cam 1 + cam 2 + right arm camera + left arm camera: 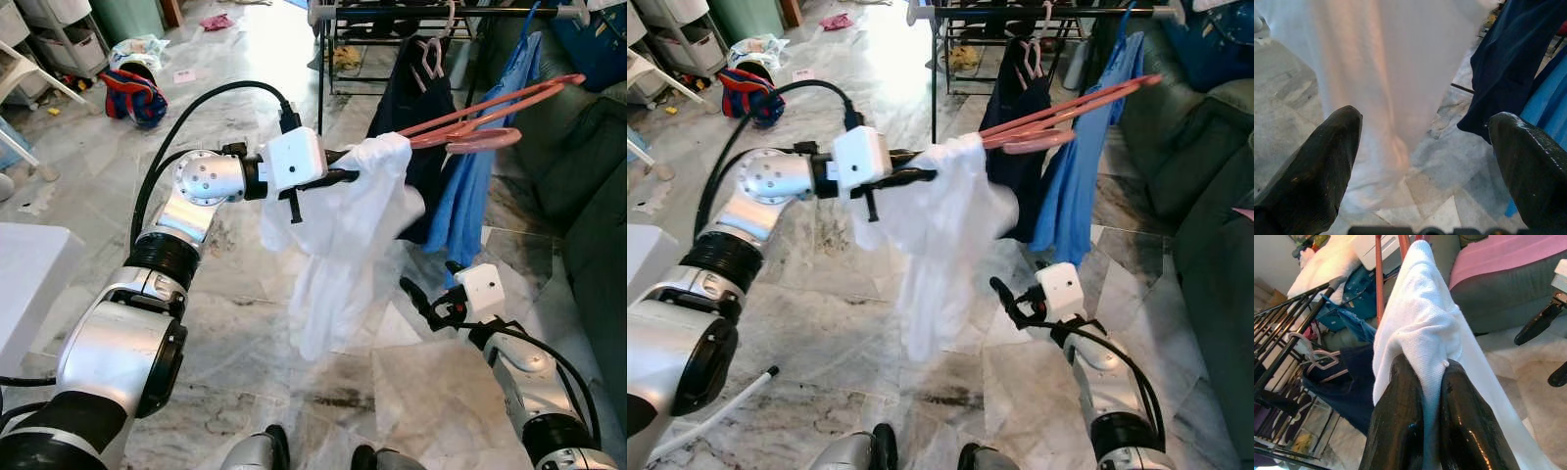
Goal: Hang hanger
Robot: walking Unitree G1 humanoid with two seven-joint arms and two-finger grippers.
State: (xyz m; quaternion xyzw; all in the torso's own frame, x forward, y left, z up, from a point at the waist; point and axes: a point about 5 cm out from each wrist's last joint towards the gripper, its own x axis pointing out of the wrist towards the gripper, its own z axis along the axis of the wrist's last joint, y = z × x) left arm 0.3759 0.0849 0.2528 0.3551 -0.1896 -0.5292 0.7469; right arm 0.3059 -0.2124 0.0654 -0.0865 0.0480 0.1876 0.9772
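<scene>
Your left gripper (1422,382) is pinched tight on a fold of the white knit garment (343,245), fabric squeezed between both glossy black fingers. The garment drapes from a pinkish-red hanger (490,122) at upper centre of the head view, its far end reaching toward the clothes rack (411,15); the hook is hard to make out. Your right gripper (431,302), lower right, is spread wide and touches nothing.
</scene>
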